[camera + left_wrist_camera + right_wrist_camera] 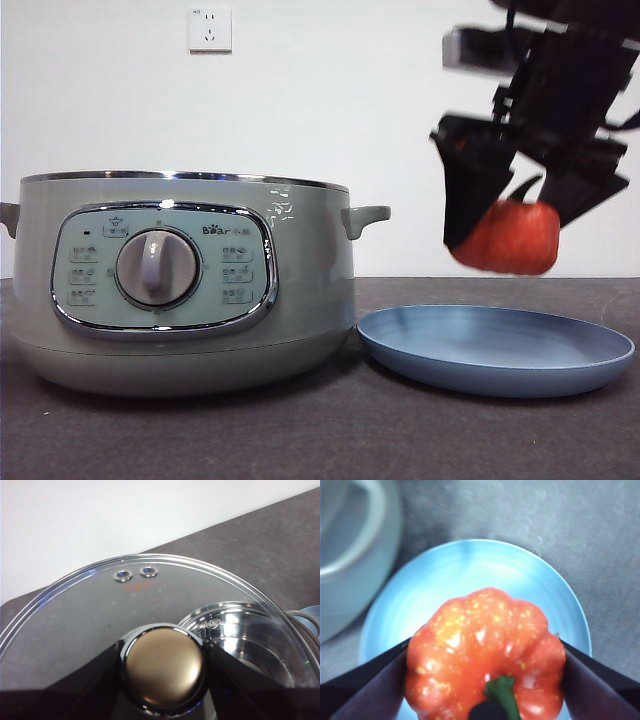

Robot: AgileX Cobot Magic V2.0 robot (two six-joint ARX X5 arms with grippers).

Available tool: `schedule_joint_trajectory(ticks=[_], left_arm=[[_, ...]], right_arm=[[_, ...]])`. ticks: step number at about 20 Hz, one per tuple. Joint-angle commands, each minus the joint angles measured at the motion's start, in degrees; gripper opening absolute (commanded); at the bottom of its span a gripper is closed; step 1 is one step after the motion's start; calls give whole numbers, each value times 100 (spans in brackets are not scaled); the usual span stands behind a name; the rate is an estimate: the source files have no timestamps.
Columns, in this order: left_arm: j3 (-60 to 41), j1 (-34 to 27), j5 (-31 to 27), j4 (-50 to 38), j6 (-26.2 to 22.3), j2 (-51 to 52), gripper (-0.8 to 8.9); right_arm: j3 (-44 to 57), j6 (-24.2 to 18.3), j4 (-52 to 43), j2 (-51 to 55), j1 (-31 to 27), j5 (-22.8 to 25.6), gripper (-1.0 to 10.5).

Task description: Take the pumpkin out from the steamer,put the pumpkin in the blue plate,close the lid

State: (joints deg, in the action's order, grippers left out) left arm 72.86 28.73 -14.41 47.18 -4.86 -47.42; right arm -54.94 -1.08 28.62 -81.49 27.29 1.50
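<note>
My right gripper [505, 225] hangs in the air above the blue plate [495, 345], shut on the orange-red pumpkin [510, 238]. In the right wrist view the pumpkin [485, 655] fills the space between the black jaws, its green stem toward the camera, with the blue plate [470, 575] directly below. The sage-green steamer [180, 280] stands on the table left of the plate, lidless. My left gripper [164, 667] is shut on the round knob of the glass lid [100, 605], held above the steamer, whose shiny inner pot [240, 635] shows through the glass.
A steamer handle [365, 215] sticks out toward the plate. A white wall with a socket [210, 30] stands behind the dark grey table [320, 440].
</note>
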Motion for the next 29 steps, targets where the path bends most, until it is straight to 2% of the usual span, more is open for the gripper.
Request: schedule_joint_trajectory(ticks=[1, 4, 7, 9, 12, 14, 20, 25, 29], left_arm=[[74, 9, -15, -306, 44, 61, -9], [74, 9, -15, -308, 44, 61, -9], [74, 9, -15, -306, 44, 61, -9], [74, 9, -15, -304, 44, 61, -9], [74, 9, -15, -302, 44, 61, -9], [74, 9, -15, -302, 44, 61, -9], [74, 9, -15, -304, 42, 61, -9], [74, 9, -7, -330, 48, -9, -9], [74, 9, 603, -463, 85, -380, -9]], right_arm=[[48, 61, -131, -363, -74, -17, -1], [48, 76, -273, -826, -140, -306, 2], [48, 256, -269, -1161, -140, -304, 17], [48, 319, -264, -1209, -138, -293, 158], [46, 328, -262, -1209, -136, -289, 427], [46, 385, -219, -1209, -136, -284, 554], [44, 411, -219, -1158, -136, -284, 567], [44, 428, -37, -476, -136, -286, 566], [42, 476, 103, 472, -136, -280, 563]])
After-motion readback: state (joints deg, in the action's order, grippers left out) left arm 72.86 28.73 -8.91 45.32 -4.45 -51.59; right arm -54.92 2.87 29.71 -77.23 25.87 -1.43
